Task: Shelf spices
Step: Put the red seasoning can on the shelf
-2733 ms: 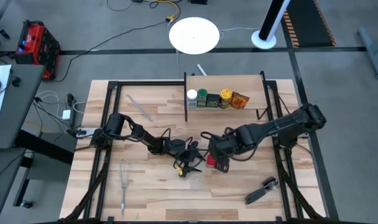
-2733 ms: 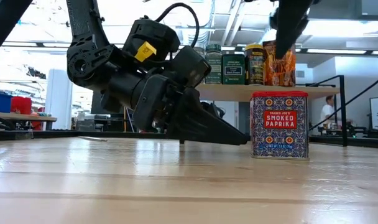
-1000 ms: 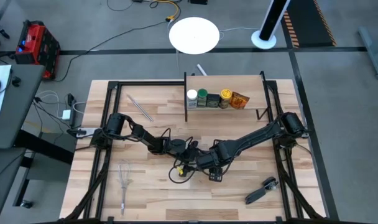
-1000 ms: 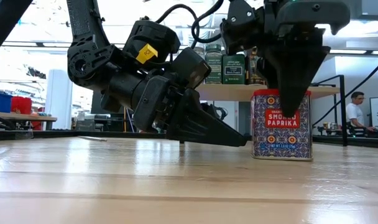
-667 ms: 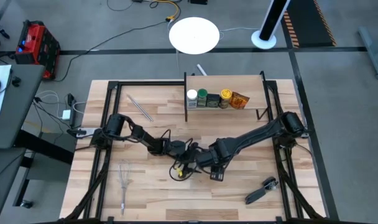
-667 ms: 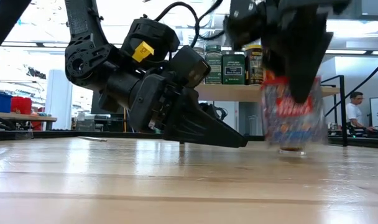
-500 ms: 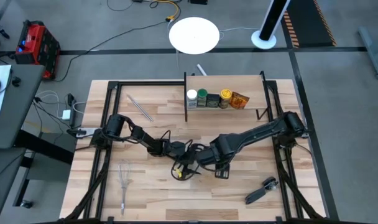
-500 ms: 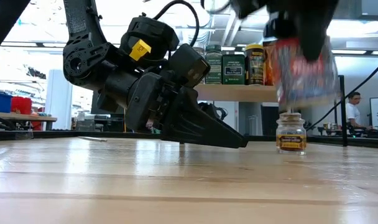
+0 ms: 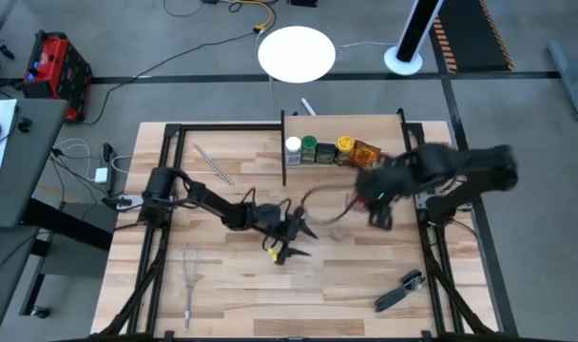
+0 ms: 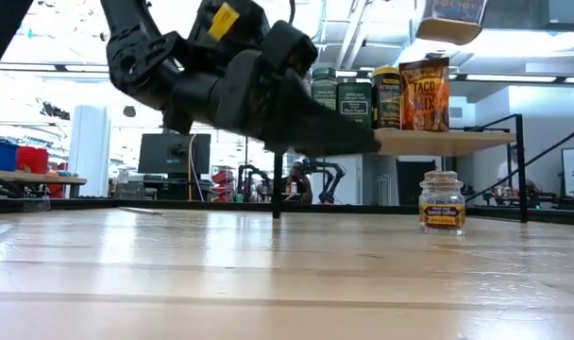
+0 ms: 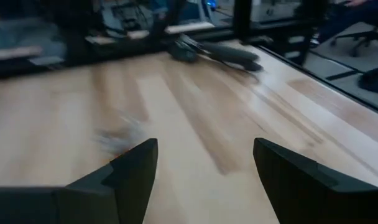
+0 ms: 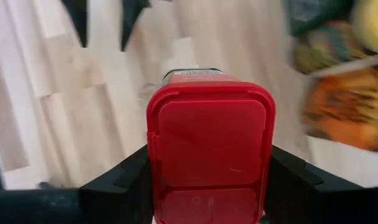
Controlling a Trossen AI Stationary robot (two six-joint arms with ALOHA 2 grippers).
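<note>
From above, the plank table (image 9: pixel 222 285) carries the shelf (image 9: pixel 384 133), a pale board between thin black posts, at its far edge. On the board stand a white-capped jar (image 9: pixel 293 149), a green-capped jar (image 9: pixel 310 148), a dark square tin (image 9: pixel 325 152), a yellow-capped jar (image 9: pixel 344 149) and an orange packet (image 9: pixel 364 154) in a row. The right gripper (image 9: pixel 379 211) hangs just in front of the shelf's right part; the left gripper (image 9: pixel 291 240) lies low near the table's middle. A wire whisk (image 9: pixel 189 275) and a black-handled tool (image 9: pixel 399 292) lie near the front edge.

At table height, a small glass jar (image 10: pixel 441 202) with a pale lid stands alone on the wood below the shelf, and the orange packet reads as taco mix. The bottom of a tin (image 10: pixel 450 23) shows at the picture's top edge, raised above the shelf.

The left wrist view shows the left claw's dark fingers (image 11: pixel 130 171) apart over bare planks, nothing between them.

The right wrist view shows the right claw clamped on a red-lidded tin (image 12: pixel 209 142), a square, glossy plastic lid with rounded corners, a finger (image 12: pixel 117 180) at each side.
</note>
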